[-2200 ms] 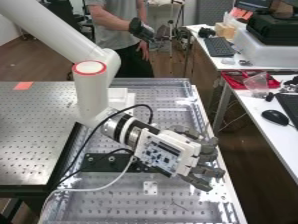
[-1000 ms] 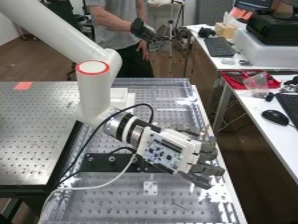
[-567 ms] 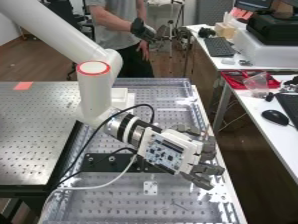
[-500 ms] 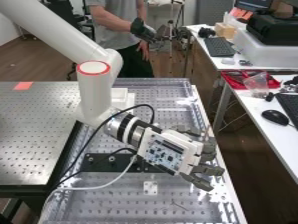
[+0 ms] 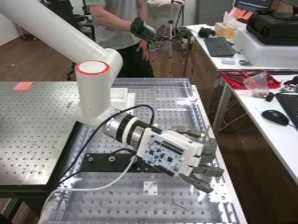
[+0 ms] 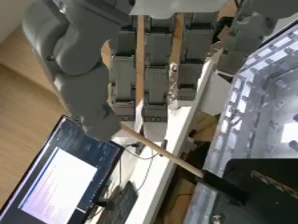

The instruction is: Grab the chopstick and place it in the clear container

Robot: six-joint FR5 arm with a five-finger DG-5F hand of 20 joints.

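Wooden floor (image 5: 33, 57) spreads around the bench, and above the bench's edge the wooden chopstick (image 6: 163, 151) is pinched in the hand (image 5: 173, 154), caught at the tip of the thumb (image 6: 80, 95). From that tip the stick runs aslant, ahead of the palm and away from the straighter fingers (image 6: 156, 82), its dark end (image 6: 223, 188) reaching across the ribbed wall of the clear tray (image 6: 229, 110) in the wrist view. In the high view the hand sits over the tray's long side. Just beside it lies a black plate (image 5: 103, 162), with a black cable (image 5: 136, 106) looping past the wrist. Farther out are a perforated metal surface (image 5: 33, 130) and, on the other side, a white desk (image 5: 256, 107) bearing a mouse (image 5: 274, 117) and a red bin (image 5: 233, 82).
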